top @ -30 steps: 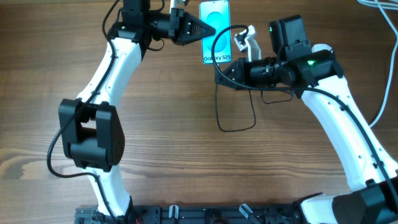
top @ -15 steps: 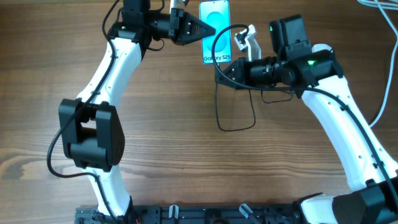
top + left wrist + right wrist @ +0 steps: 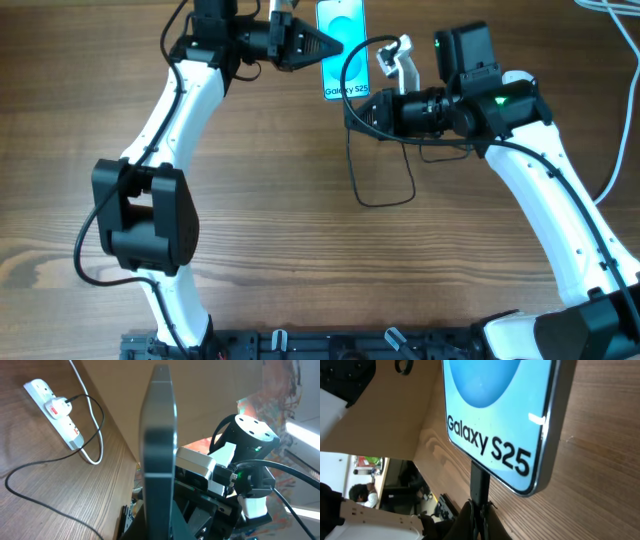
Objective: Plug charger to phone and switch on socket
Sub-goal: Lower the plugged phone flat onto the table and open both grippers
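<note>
The phone (image 3: 340, 48), with a cyan screen and a white "Galaxy S25" strip at its near end, is at the far middle of the table. My left gripper (image 3: 318, 46) is shut on its left edge. The left wrist view shows the phone edge-on (image 3: 159, 445). My right gripper (image 3: 352, 106) is shut on the charger's connector (image 3: 480, 482), whose tip meets the phone's near end (image 3: 495, 415). The thin black cable (image 3: 385, 185) loops toward me. The white socket (image 3: 393, 60) lies right of the phone, with a plug in it (image 3: 54, 407).
A thick white cord (image 3: 622, 110) runs down the far right of the table. The right arm (image 3: 540, 170) crosses the right side and the left arm (image 3: 170, 130) crosses the left. A black rail (image 3: 300, 345) lies along the near edge.
The phone and my left gripper have shifted slightly left and away. My right gripper with the connector has followed toward the phone's end, and the cable loop has moved a little right.
</note>
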You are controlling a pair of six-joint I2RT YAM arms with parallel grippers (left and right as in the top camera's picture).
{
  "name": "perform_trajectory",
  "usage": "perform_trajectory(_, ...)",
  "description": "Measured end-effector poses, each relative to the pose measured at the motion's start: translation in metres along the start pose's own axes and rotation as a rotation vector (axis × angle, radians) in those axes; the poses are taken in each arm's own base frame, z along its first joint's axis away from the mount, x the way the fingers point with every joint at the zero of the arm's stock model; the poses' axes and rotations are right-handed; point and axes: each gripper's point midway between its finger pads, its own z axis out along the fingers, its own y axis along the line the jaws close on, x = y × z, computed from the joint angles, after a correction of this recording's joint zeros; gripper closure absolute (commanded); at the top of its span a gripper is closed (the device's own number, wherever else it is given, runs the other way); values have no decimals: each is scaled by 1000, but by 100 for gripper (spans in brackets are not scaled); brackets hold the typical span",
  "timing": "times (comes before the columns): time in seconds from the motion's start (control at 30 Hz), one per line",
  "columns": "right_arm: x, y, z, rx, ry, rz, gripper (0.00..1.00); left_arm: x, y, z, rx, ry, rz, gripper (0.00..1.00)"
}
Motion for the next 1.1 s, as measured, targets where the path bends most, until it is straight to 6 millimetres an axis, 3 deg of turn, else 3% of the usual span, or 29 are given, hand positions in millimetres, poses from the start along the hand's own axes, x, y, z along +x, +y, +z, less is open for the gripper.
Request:
perform_trajectory(0.33,-11,-2,0,16,-42,-37,87,-2,0,-2,-9,-10,2,96)
perform_trajectory(0.4,-15,-3,-1,21,-58,-44,59,-1,-1,0,-2,-2,-2,96)
perform_trajectory(0.53,-14,-5,-2,27,-56,-43,49,1,-1,3,0,4,-3,96)
perform_trajectory(0.63,-10,-6,-2,31,-41,-38,27,-1,0,3,-7,-3,-3,96)
perform_trajectory(0.67,-6,-7,-2,36,-27,-37,13,-2,2,2,-15,-10,-3,96)
perform_trajectory(0.7,-4,-8,-2,39,-16,-39,5,-5,6,1,-37,-30,-11,96)
perform_trajectory(0.77,6,-14,-3,74,17,-1,1,-7,20,-4,-98,-75,-89,96)
perform_trajectory(0.83,15,-25,-5,134,43,43,0,-3,48,-13,-226,-138,-211,96)
perform_trajectory(0.97,36,-58,-14,329,91,148,0,38,125,-43,-667,-167,-375,96)
perform_trajectory(1.1,40,-68,-16,380,98,168,0,69,152,-35,-840,-43,-334,96)
